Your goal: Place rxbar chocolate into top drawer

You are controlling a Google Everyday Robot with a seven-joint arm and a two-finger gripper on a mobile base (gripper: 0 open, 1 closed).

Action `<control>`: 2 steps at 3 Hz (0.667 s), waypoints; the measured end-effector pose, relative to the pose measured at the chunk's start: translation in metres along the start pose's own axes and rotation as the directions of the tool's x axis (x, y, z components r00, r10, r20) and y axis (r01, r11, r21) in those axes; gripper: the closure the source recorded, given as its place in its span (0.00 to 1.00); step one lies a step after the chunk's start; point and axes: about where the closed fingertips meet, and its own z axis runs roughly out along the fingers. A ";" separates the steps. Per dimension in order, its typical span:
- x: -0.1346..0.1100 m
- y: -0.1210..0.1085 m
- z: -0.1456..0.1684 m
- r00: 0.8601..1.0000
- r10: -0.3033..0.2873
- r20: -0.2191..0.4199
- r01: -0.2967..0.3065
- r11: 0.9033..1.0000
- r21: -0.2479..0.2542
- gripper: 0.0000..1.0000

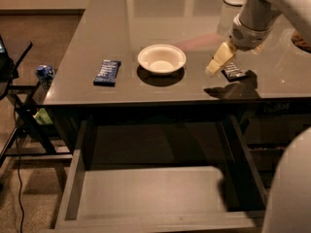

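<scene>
While the top drawer (146,193) stands pulled out below the front edge, the rxbar chocolate (233,72) lies on the worktop near the front-right corner. The gripper (217,67) is just beside it; grip state: open, empty. Pick + drop into drawer not yet done.

My gripper (216,64) is hanging at the far right of the scene, and it is showing a pale cream, wedge-like tip that is narrowing toward its end. Just above it my wrist (247,33) is wearing a stubby grey cylinder, with a darker band running round it. Beyond that my arm (279,1) is swelling into a thick, smooth white shell, rounded like a tube and catching a soft sheen in the dim light. At the near right edge a second piece of white casing (293,188) is bulging into view, broad, plain and gently curving.
</scene>
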 end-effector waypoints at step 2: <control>-0.014 -0.015 0.016 0.999 0.032 0.005 -0.032 0.999 -0.010 0.00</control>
